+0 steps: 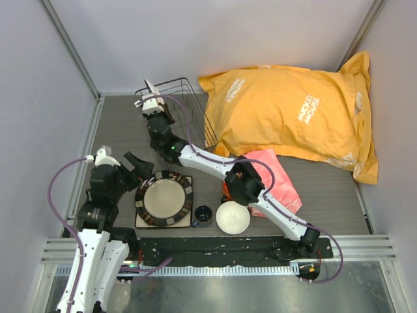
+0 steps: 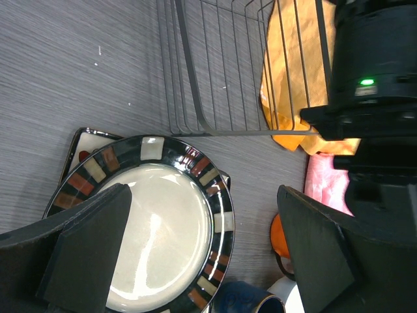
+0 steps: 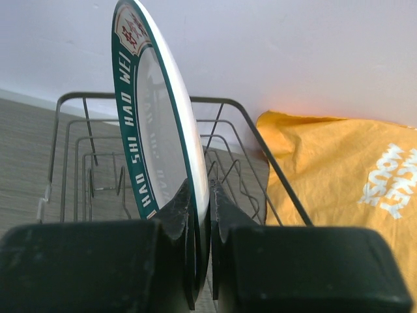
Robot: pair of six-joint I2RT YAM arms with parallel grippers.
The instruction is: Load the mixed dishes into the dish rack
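While the right claw (image 3: pixel 201 215) was clamped tight on the bottom edge of the white plate (image 3: pixel 156 111), it held that plate upright and edge-on just above the dish rack (image 3: pixel 71 98), at the rack's left end. You could read white lettering on the green band round the plate's rim. The rack sat at the far side of the tabletop (image 1: pixel 124 124), right up against a big yellow bag (image 1: pixel 293 111).

The left claw (image 2: pixel 202 248) was spread wide, gripping nothing, hovering over the other plate (image 2: pixel 156 222), the one with the dark blocky rim. That plate lay flat on a square cream tray (image 2: pixel 81 140) at the near edge. Just to its right sat a small blue cup (image 1: pixel 202 214) and a white bowl (image 1: pixel 233 217). An orange mug (image 2: pixel 279 238) peeked out behind the right arm, beside a pink cloth (image 1: pixel 280 179).
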